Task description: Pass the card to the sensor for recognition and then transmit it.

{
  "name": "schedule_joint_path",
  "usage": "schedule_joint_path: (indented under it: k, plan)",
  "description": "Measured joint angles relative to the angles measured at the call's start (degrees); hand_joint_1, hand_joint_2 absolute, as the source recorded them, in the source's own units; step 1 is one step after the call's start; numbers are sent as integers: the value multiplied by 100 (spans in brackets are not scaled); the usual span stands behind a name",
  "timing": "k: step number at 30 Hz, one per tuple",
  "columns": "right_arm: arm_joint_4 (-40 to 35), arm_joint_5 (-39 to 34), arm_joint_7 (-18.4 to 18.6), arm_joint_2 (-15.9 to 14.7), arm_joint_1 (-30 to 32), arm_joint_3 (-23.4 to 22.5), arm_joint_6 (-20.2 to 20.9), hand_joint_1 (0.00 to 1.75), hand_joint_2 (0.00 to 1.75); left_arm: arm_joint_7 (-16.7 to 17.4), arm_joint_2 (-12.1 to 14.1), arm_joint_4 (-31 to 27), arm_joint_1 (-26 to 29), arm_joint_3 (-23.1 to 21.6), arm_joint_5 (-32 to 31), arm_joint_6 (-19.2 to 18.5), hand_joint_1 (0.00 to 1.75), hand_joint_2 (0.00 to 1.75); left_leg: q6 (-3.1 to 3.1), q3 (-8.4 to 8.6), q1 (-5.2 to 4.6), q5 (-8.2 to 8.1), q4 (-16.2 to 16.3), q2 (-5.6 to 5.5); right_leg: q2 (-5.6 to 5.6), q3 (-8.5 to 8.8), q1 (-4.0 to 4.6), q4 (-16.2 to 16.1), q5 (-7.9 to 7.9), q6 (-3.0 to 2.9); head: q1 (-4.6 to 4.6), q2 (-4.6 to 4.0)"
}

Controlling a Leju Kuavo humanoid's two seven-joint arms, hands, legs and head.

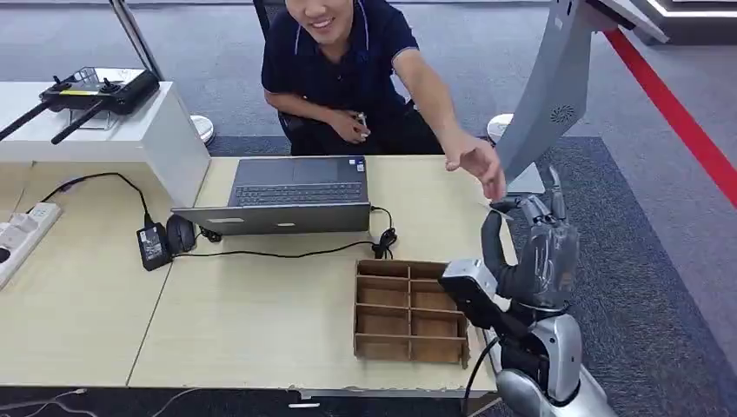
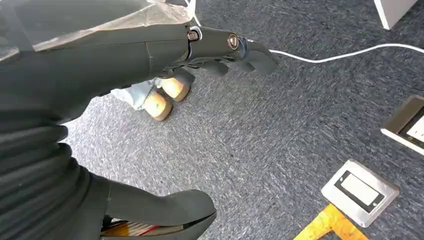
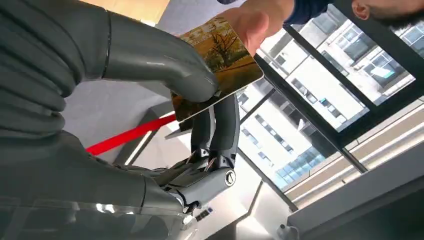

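Head view takes in a pale wooden table (image 1: 261,321) on blue-grey carpet, with a seated person (image 1: 348,69) behind it. An open laptop (image 1: 291,195) sits at the table's far edge. Nearer stands a brown cardboard divider tray (image 1: 408,311), its compartments apparently bare. Beside the tray the right hand (image 1: 534,252) is raised, pinching the card (image 3: 217,65) between thumb and fingers while the person's hand (image 3: 252,22) grips the card's other end. The left hand (image 2: 220,50) hangs over carpet, fingers open and holding nothing.
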Motion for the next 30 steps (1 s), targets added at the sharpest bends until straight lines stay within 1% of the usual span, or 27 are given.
schedule_joint_path:
  k: [12,30]
  plan:
    - [116,-40,-90,188,3,61,2,175,175,7,-2,0,-9,0,-31,-2,0,175,0,0,0,0,0,0,0,0,0,0,0,0,2,0]
    - [256,-72,11,232,-8,131,2,175,175,22,-2,0,-34,-7,-135,-66,0,175,-1,-11,0,0,0,-1,-2,-8,0,1,-2,2,2,0]
